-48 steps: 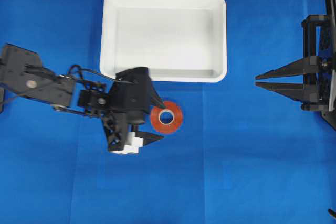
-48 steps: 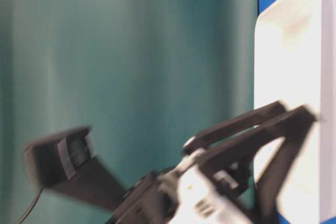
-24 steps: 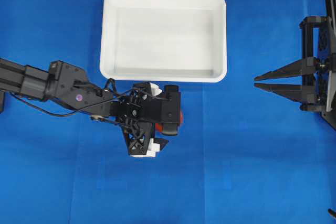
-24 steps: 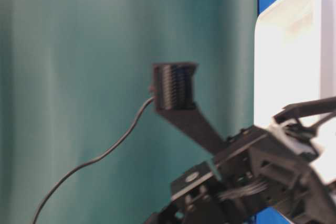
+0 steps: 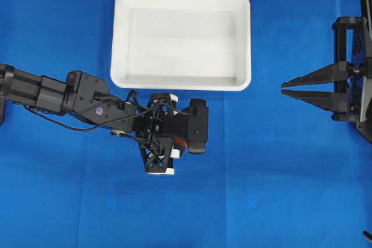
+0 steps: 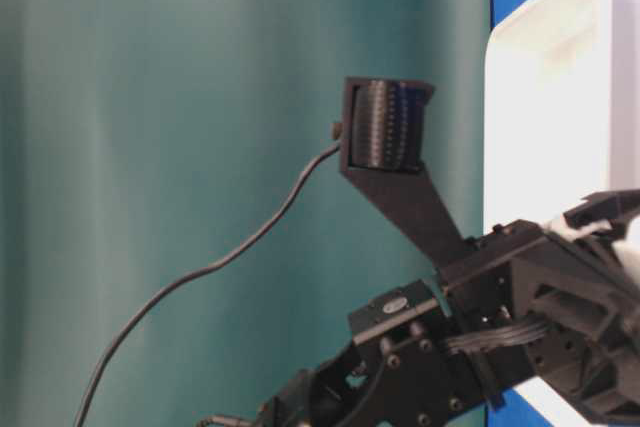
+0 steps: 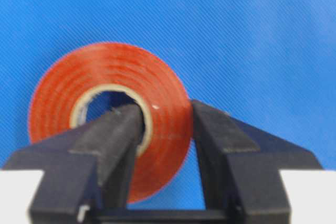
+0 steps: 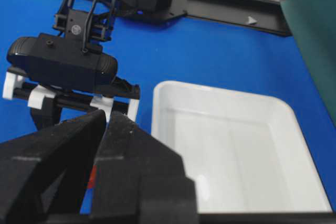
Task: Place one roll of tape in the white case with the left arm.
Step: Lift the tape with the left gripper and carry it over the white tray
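The roll of tape (image 7: pixel 107 111) lay flat on the blue tabletop (image 5: pixel 279 190), just below the white case (image 5: pixel 181 40). The left claw (image 7: pixel 167 129) straddled its wall, one finger inside the hole and one outside, closing on it. The roll looked light and stiff, and its smooth side might slip, so this hold across the wall seemed correct. The right claw (image 5: pixel 285 89) waited almost closed, well apart. A green curtain (image 6: pixel 150 147) stood behind.

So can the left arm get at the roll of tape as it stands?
Probably yes: the left tool already straddles the roll of tape on the blue table, one finger in its hole, one outside; nothing blocks it.
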You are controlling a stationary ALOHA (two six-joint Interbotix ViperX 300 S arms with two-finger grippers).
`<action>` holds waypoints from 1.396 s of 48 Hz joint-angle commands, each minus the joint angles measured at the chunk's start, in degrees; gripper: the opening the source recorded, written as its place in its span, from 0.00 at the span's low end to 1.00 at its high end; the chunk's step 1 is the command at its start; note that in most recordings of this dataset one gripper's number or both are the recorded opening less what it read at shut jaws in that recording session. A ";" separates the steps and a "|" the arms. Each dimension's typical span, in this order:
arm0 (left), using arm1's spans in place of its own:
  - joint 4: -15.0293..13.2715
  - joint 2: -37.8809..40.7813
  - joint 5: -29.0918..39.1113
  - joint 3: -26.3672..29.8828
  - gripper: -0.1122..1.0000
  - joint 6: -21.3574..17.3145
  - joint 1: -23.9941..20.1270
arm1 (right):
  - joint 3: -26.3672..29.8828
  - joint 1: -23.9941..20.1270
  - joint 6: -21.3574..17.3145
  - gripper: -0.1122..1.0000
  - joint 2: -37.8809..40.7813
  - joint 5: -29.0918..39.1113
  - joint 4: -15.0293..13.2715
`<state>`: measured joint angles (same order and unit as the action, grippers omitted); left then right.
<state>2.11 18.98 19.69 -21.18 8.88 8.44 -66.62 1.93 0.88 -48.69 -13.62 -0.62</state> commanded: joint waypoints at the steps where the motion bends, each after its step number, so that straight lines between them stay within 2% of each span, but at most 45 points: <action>1: 0.09 -1.49 1.93 1.58 0.33 0.09 0.00 | 0.62 0.18 -0.09 0.01 0.18 -0.18 -0.09; 17: 1.41 -12.83 10.02 2.81 0.33 -0.26 -0.70 | 0.62 0.18 -0.18 0.01 0.18 0.09 -0.09; 26: 2.55 -17.23 10.55 0.97 0.33 -2.99 -5.27 | 0.62 0.18 -0.26 0.01 0.18 0.09 0.00; 35: 2.55 -16.70 8.44 -0.70 0.33 -8.61 -13.89 | 0.53 0.18 -0.26 0.01 0.18 0.09 -0.09; 44: 2.46 -12.22 2.64 -2.20 0.33 -9.84 -19.86 | 0.62 0.18 -0.35 0.01 0.26 0.70 -0.09; 57: 2.37 -5.62 -1.85 -1.93 0.33 -9.93 -22.06 | 0.53 0.18 -0.35 0.01 0.26 1.23 0.00; 67: 2.37 -4.66 -3.43 -1.85 0.34 -9.84 -22.15 | 0.53 0.18 -0.35 0.01 0.35 1.23 -0.09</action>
<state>4.48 15.56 16.96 -24.08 -0.97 -13.62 -66.62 2.02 0.70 -48.52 -12.13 -0.62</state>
